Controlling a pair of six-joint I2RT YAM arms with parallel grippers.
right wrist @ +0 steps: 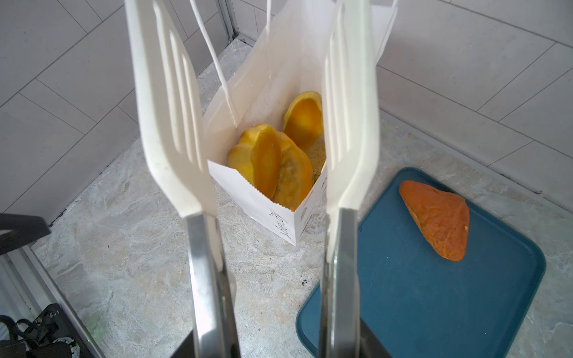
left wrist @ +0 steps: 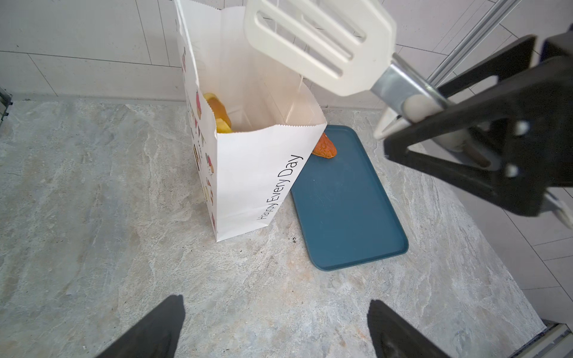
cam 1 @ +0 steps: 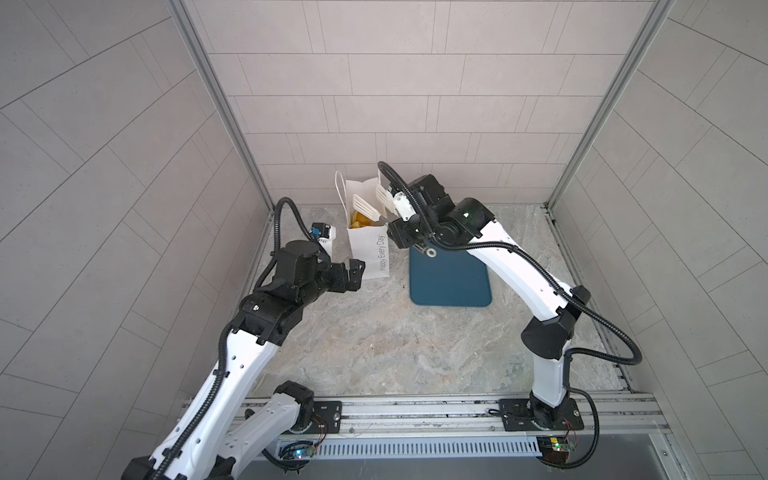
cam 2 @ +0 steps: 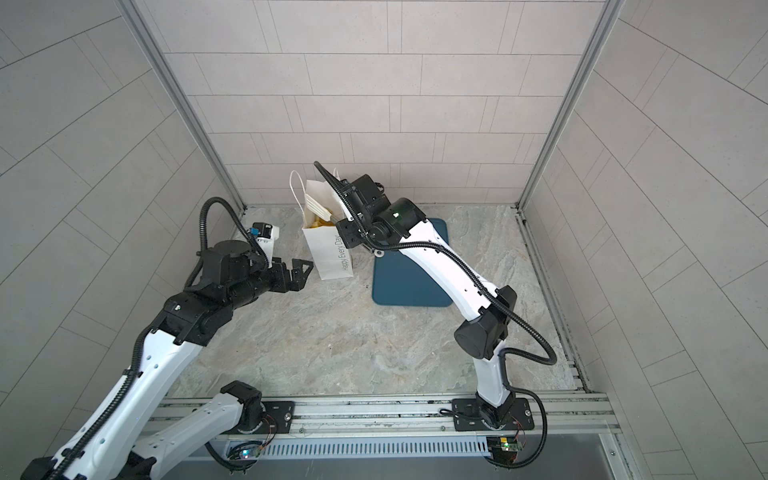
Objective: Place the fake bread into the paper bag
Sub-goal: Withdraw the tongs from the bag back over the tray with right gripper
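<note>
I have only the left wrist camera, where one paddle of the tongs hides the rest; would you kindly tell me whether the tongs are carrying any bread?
Observer: No. The right wrist view shows the tongs spread apart over the bag, with nothing between the paddles.
Operator: Thank you. The bag hides part of something orange on the tray; what is it?
Observer: A single orange-brown triangle, lying whole on the tray near its back-wall end.
Operator: And how much is in the bag?
Observer: At least three yellow pieces stand on edge inside; a full count is hidden.
</note>
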